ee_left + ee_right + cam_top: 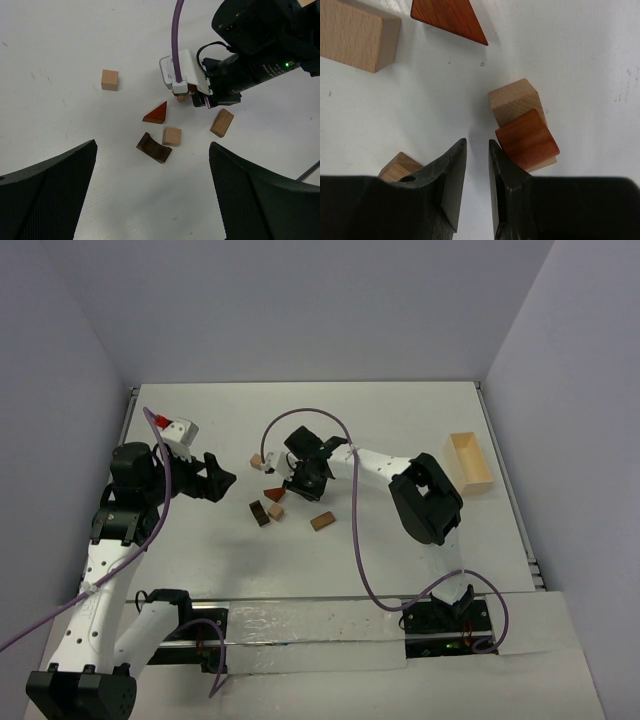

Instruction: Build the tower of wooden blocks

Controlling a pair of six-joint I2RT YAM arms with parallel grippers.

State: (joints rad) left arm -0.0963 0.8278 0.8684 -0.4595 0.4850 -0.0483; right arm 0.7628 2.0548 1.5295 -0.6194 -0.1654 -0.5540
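Small wood blocks lie loose mid-table: a tan cube (257, 459), a red triangle (272, 494), a dark brown arch (260, 512), another tan cube (277, 510) and a tan bar (322, 521). My right gripper (477, 142) hangs low over them, its jaws a narrow gap apart with bare table between. Just right of its right finger, a reddish-brown block (527, 140) lies on a tan block (512, 100). The red triangle (452, 17) and a tan block (355, 35) lie beyond. My left gripper (153, 167) stands wide open, short of the dark arch (154, 148), holding nothing.
A pale wooden box (470, 462) stands at the right side of the table. The right arm's purple cable (355, 540) loops over the table's middle. Another tan block (400, 167) shows partly behind the right gripper's left finger.
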